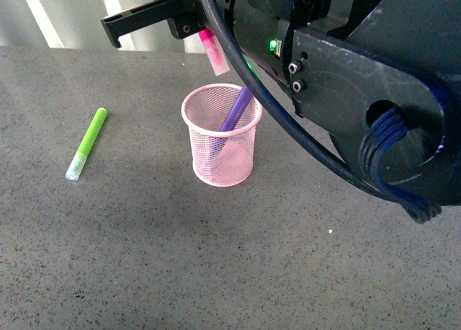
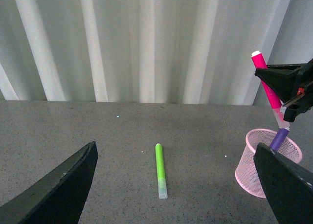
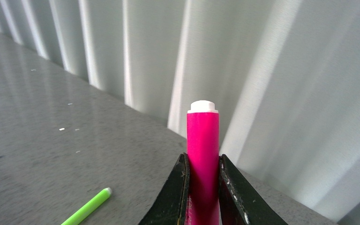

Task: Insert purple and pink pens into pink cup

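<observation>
Pink pen (image 1: 214, 52), upper centre of the front view, hangs just above the cup (image 1: 216, 164), with the right gripper (image 3: 202, 187) jaws clamped on its barrel. It is judged light, rigid, smooth plastic, apt to slip. Long axis near vertical, slightly tilted, clear cap down. Purple pen (image 1: 236, 110) leans in the cup, pointing upper right. Left gripper (image 2: 174, 150) jaws wide, empty

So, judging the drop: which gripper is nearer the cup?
Right. The right gripper holds the pink pen just above the cup. The left gripper is open, off to one side and short of the cup, facing the green marker.
</observation>
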